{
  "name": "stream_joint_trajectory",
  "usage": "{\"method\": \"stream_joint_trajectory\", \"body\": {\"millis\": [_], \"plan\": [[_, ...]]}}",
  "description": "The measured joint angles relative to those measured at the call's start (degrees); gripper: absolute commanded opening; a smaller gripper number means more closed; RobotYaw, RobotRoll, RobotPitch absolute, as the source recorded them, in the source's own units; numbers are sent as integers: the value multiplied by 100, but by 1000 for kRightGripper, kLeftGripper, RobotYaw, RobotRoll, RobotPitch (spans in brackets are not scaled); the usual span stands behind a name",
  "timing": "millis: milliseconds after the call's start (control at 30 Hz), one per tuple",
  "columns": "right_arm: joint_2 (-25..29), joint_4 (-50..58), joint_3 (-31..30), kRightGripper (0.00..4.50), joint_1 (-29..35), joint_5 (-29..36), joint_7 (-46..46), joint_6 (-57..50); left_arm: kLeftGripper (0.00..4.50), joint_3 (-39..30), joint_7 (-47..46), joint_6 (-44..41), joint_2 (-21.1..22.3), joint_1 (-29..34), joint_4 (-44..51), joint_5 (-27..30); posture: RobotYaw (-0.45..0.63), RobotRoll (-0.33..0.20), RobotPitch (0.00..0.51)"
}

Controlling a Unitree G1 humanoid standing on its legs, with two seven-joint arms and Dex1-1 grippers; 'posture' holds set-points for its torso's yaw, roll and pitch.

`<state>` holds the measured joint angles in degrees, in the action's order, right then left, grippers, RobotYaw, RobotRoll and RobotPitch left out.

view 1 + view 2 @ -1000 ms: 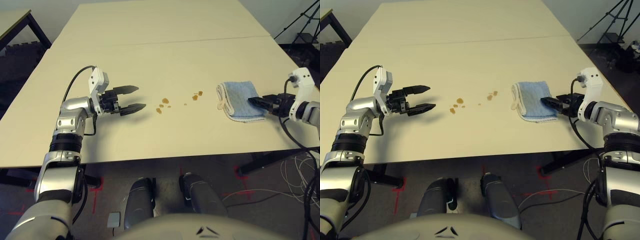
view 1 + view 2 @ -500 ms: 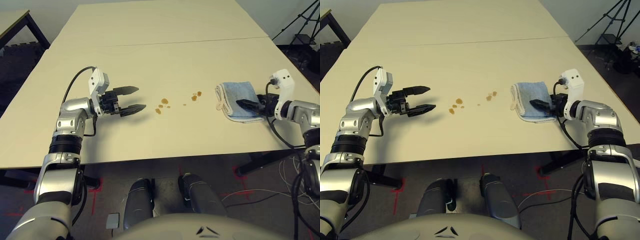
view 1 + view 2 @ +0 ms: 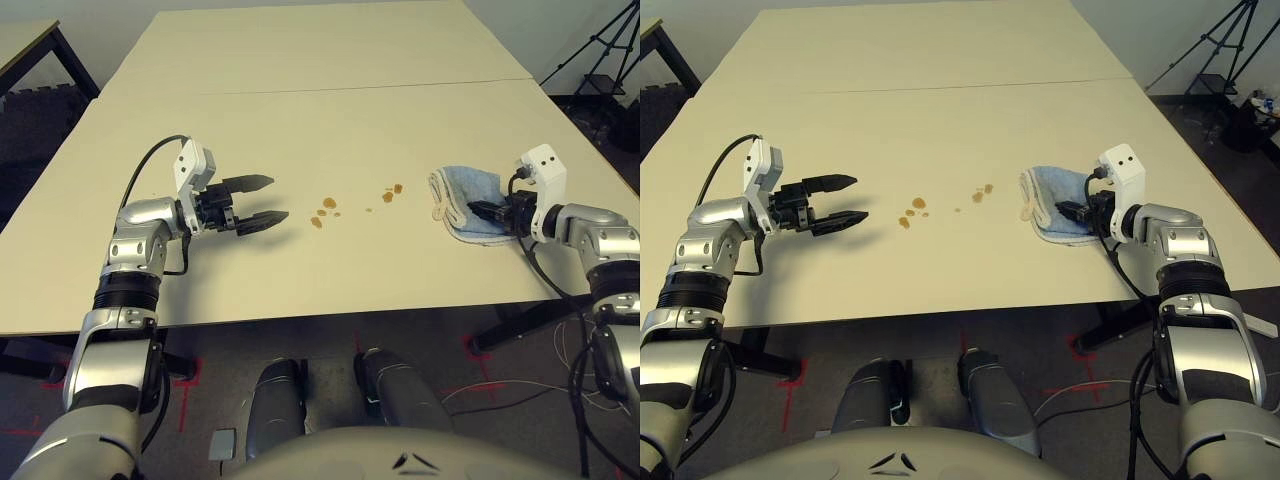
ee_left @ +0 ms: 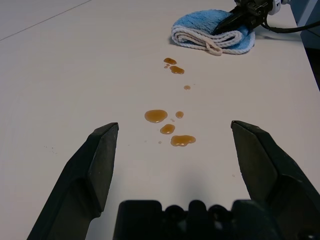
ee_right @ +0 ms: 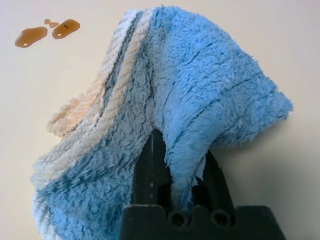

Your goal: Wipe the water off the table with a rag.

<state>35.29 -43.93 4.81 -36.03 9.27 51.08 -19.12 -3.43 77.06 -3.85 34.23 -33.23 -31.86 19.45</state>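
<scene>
Centrally, one rag (image 3: 468,199), folded and light blue, lies on the table (image 3: 330,60) toward its right edge, its near fold pinched between the closed fingers of the right gripper (image 3: 484,210). Water (image 4: 168,128) forms two droplet clusters; the left wrist view resolves about eight. Beyond, the left gripper (image 3: 262,200) hovers, fingers spread.
</scene>
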Motion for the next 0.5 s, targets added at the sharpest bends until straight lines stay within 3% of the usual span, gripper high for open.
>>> {"method": "stream_joint_trajectory", "body": {"millis": [233, 500], "plan": [[-295, 581, 230, 56, 13, 213, -371, -11, 4500, 9, 124, 75, 139, 32, -37, -52, -261, 0, 112], [-949, 838, 59, 56, -264, 100, -886, 103, 4500, 9, 135, 95, 206, 48, -47, -66, -247, 0, 112]]}}
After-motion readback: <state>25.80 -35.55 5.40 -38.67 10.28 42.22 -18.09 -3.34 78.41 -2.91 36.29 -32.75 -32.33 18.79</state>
